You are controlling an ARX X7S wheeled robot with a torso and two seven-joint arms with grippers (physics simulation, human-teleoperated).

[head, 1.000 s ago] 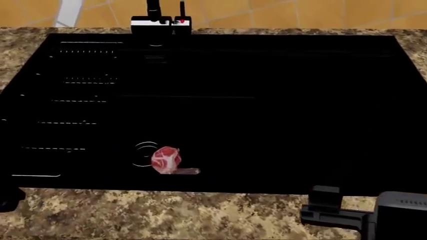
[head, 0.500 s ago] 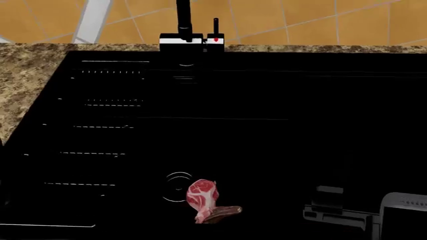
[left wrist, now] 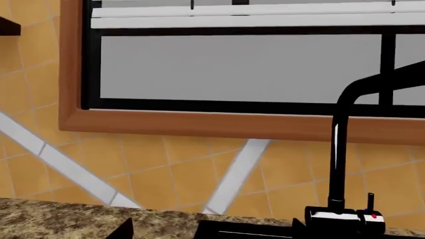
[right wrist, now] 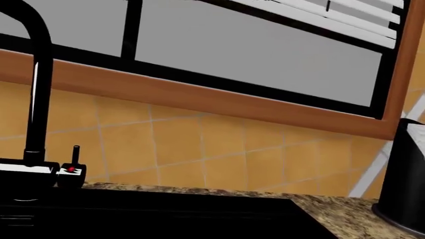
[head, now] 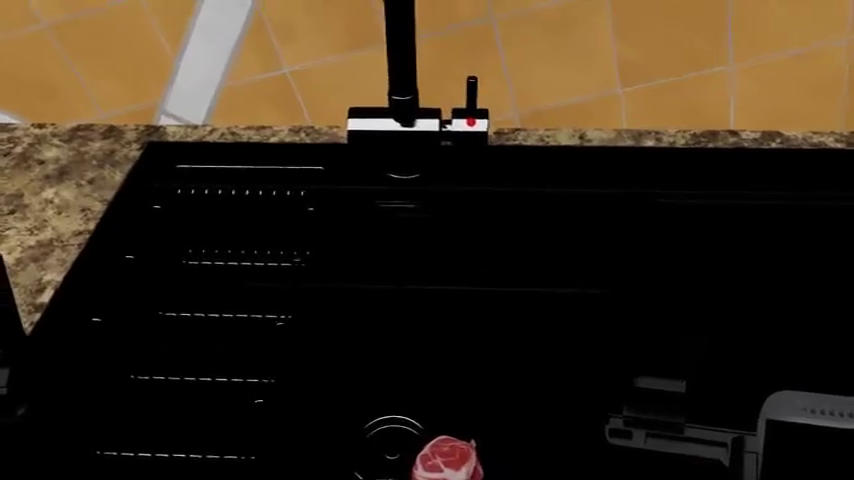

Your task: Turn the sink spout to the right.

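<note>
The sink spout (head: pixel 400 55) is a thin black pipe rising from a black-and-white base (head: pixel 400 125) at the sink's far rim. A short lever with a red dot (head: pixel 471 100) stands just right of it. The sink (head: pixel 534 260) is a big black basin filling the head view. The left wrist view shows the spout (left wrist: pixel 337 154) curving over at the top; the right wrist view shows it too (right wrist: pixel 37 99). My left gripper (left wrist: pixel 210 235) shows two dark fingertips set apart, far from the spout. My right gripper (head: pixel 661 420) hovers over the sink's near right; its jaws are unclear.
A piece of raw meat (head: pixel 447 460) lies beside the drain ring (head: pixel 391 437) at the sink's near side. Speckled stone counter (head: pixel 60 190) surrounds the basin, with an orange tiled wall (head: pixel 601 50) and a window (left wrist: pixel 232 69) behind. A dark vessel (right wrist: pixel 405 179) stands on the counter.
The head view has swung up and left: faucet, sink and meat have slid down and to the right in the picture. My right gripper keeps its place at the lower right.
</note>
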